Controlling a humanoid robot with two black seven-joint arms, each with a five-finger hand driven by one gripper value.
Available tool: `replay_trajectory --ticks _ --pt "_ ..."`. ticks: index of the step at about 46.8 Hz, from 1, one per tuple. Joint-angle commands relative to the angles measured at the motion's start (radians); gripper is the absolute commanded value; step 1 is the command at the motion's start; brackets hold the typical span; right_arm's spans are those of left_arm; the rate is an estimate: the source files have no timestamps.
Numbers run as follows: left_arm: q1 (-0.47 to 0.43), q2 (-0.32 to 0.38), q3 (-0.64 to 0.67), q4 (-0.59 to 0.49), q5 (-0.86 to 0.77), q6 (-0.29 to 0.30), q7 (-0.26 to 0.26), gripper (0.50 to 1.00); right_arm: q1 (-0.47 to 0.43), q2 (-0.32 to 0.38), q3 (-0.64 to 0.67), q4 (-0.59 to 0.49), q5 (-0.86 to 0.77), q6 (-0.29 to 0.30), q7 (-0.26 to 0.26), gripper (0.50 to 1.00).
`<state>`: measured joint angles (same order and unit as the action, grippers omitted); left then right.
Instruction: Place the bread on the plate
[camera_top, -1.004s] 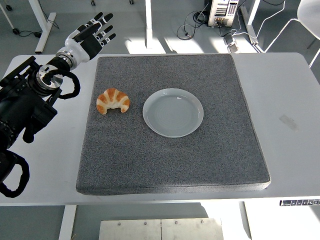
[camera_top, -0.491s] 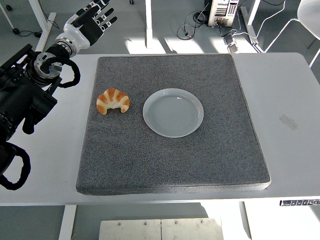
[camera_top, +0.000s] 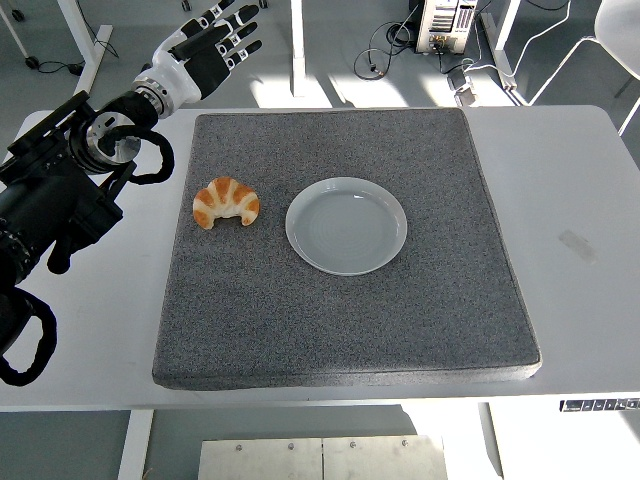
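Note:
A golden croissant (camera_top: 226, 202) lies on the left part of a dark grey mat (camera_top: 350, 300). A pale grey round plate (camera_top: 346, 225) sits empty on the mat, just right of the croissant and apart from it. My left hand (camera_top: 212, 44) is raised beyond the mat's far left corner, fingers spread and holding nothing, well behind the croissant. The right arm does not show.
The mat covers the middle of the white table (camera_top: 585, 250). Beyond the table's far edge are desk legs, cables and a computer case (camera_top: 445, 25) on the floor. A small smudge (camera_top: 577, 243) marks the table at the right.
My left hand has moved right and farther back, from beside the mat's far left corner to above and behind it. The croissant and plate have not moved.

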<state>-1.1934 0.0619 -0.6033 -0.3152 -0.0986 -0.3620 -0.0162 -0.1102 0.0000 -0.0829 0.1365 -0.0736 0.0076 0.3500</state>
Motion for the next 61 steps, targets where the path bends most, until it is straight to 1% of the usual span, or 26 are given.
replay_trajectory --ticks 1,4,7,11,14,17,21,23,29,33,37,40,42,45,47,51,55,61 --pt "-0.015 0.030 0.049 -0.031 0.068 0.003 -0.043 0.975 0.000 0.000 0.000 0.000 0.000 0.000 0.000 1.000" --pt "-0.031 0.062 0.083 -0.103 0.160 0.009 -0.082 0.977 0.000 0.000 0.000 0.000 0.000 0.000 0.000 1.000" --pt "-0.034 0.139 0.097 -0.211 0.252 0.025 -0.083 0.977 0.000 0.000 0.000 0.000 0.000 0.000 0.000 1.000" --pt "-0.026 0.263 0.126 -0.392 0.397 0.037 -0.085 0.975 0.000 0.000 0.000 0.000 0.000 0.000 0.000 1.000" --pt "-0.031 0.332 0.152 -0.497 0.502 0.037 -0.082 0.974 0.000 0.000 0.000 0.000 0.000 0.000 0.000 1.000" --pt "-0.037 0.366 0.181 -0.544 0.583 0.051 -0.080 0.965 0.000 0.000 0.000 0.000 0.000 0.000 0.000 1.000" --pt "-0.055 0.381 0.267 -0.579 0.692 0.067 -0.083 0.971 0.000 0.000 0.000 0.000 0.000 0.000 0.000 1.000" --pt "-0.064 0.400 0.287 -0.600 0.721 0.068 -0.088 0.983 0.000 0.000 0.000 0.000 0.000 0.000 0.000 1.000" --pt "-0.069 0.486 0.318 -0.726 0.755 0.066 -0.084 0.981 0.000 0.000 0.000 0.000 0.000 0.000 0.000 1.000" --pt "-0.098 0.507 0.387 -0.734 0.836 0.071 -0.080 0.968 0.000 0.000 0.000 0.000 0.000 0.002 0.000 1.000" --pt "-0.133 0.526 0.439 -0.734 0.895 0.080 -0.071 0.934 0.000 0.000 0.000 0.000 0.000 0.000 0.000 1.000" --pt "-0.135 0.546 0.470 -0.736 0.907 0.106 -0.065 0.927 0.000 0.000 0.000 0.000 0.000 0.000 0.000 1.000" --pt "-0.135 0.556 0.491 -0.745 0.898 0.112 -0.048 0.927 0.000 0.000 0.000 0.000 0.000 0.000 0.000 1.000" --pt "-0.123 0.562 0.508 -0.743 0.895 0.133 -0.027 0.927 0.000 0.000 0.000 0.000 0.000 0.000 0.000 1.000" --pt "-0.112 0.573 0.513 -0.746 0.889 0.147 -0.033 0.931 0.000 0.000 0.000 0.000 0.000 0.000 0.000 1.000" --pt "-0.063 0.593 0.511 -0.746 0.878 0.153 -0.034 0.955 0.000 0.000 0.000 0.000 0.000 0.000 0.000 1.000" --pt "-0.028 0.595 0.496 -0.746 0.866 0.172 -0.041 0.969 0.000 0.000 0.000 0.000 0.000 0.000 0.000 1.000" --pt "0.027 0.575 0.499 -0.743 0.815 0.227 -0.036 0.969 0.000 0.000 0.000 0.000 0.000 0.000 0.000 1.000"
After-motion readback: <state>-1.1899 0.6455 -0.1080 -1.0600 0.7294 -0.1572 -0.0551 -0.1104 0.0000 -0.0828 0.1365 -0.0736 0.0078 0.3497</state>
